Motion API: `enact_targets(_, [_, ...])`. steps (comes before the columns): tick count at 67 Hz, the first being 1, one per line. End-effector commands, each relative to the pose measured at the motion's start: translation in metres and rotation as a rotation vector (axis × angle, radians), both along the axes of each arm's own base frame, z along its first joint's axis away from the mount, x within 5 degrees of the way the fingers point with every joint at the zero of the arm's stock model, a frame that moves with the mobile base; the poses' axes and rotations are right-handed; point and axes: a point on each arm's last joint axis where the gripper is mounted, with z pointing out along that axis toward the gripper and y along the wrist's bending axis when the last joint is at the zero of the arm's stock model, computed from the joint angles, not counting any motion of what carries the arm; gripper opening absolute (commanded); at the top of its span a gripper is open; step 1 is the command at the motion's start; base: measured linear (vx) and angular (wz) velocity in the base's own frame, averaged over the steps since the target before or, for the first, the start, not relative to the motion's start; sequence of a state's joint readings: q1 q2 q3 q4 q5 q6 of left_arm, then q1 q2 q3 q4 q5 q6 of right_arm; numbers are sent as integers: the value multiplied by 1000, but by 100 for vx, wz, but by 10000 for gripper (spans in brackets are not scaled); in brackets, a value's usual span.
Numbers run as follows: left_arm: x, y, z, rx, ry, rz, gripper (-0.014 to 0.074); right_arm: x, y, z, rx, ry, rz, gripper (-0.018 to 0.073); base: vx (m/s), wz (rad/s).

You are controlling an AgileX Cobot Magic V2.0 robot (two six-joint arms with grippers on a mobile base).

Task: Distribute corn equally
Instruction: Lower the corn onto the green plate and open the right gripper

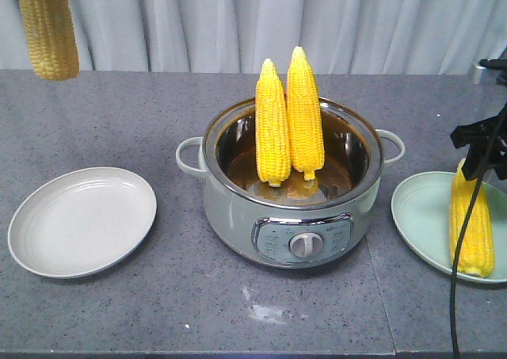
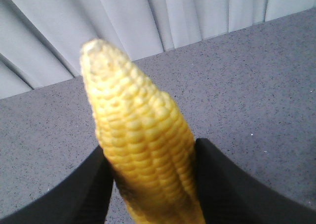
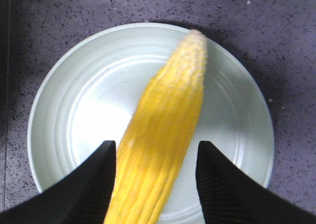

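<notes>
Front view: a cooker pot (image 1: 291,200) stands in the middle of the surface (image 1: 198,319) with two cobs (image 1: 273,129) upright inside, tips up. A white plate (image 1: 81,222) lies to its left with no corn on it, and a green plate (image 1: 420,212) lies to its right. A raised cob (image 1: 49,30) hangs high in the upper left corner, well apart from the white plate; its holder is cut off by the frame. The right claw (image 1: 475,159) is open around a lowered cob (image 1: 472,232) lying nearly flat on the green plate. Left wrist view: the left claw (image 2: 150,159) is clamped on the raised cob, both fingers (image 2: 74,194) pressed to its sides, with only bare surface and a curtain (image 2: 148,16) beyond. Right wrist view: the right claw is open around the lowered cob, which points across the middle of the green plate. Assessment: one cob per plate is being delivered, the right side nearer completion. The right arm next needs to move up and away from the cob it has laid down. The left arm must travel over the white plate and descend before opening. The two cobs in the pot are yet to be shared out, one per plate for an even split.
</notes>
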State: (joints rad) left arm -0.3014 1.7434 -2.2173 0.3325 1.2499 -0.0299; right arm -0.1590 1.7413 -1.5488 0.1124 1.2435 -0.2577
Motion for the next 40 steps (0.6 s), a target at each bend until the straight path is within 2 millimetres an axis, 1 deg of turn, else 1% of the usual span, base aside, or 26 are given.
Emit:
enact_targets(1, [-16, 6, 28, -26, -135, -2, 129, -5, 7, 13, -29, -1, 31, 369, 0, 0])
enact_targets(8, [-16, 6, 28, -26, -135, -2, 129, -2, 12, 10, -45, 7, 48, 369, 0, 0])
enact_targets(12, [-16, 6, 28, -26, -135, -2, 129, -1, 11, 10, -67, -1, 50, 369, 0, 0])
enact_targets(18, [-16, 6, 28, -26, -135, -2, 129, 0, 9, 22, -78, -59, 38, 369, 0, 0])
enact_targets(25, [-16, 6, 28, -26, -135, -2, 129, -1, 9, 49, -91, -165, 22, 369, 0, 0])
enact_targets(30, [-16, 6, 28, -26, -135, -2, 129, -6, 9, 74, -101, -254, 13, 368, 0, 0])
enact_targets(36, [-16, 6, 28, -26, -135, -2, 129, -18, 9, 109, -128, -363, -3, 368, 0, 0])
enact_targets(40, [-16, 6, 28, -26, -135, -2, 129, -30, 9, 131, -148, -430, -25, 361, 0, 0])
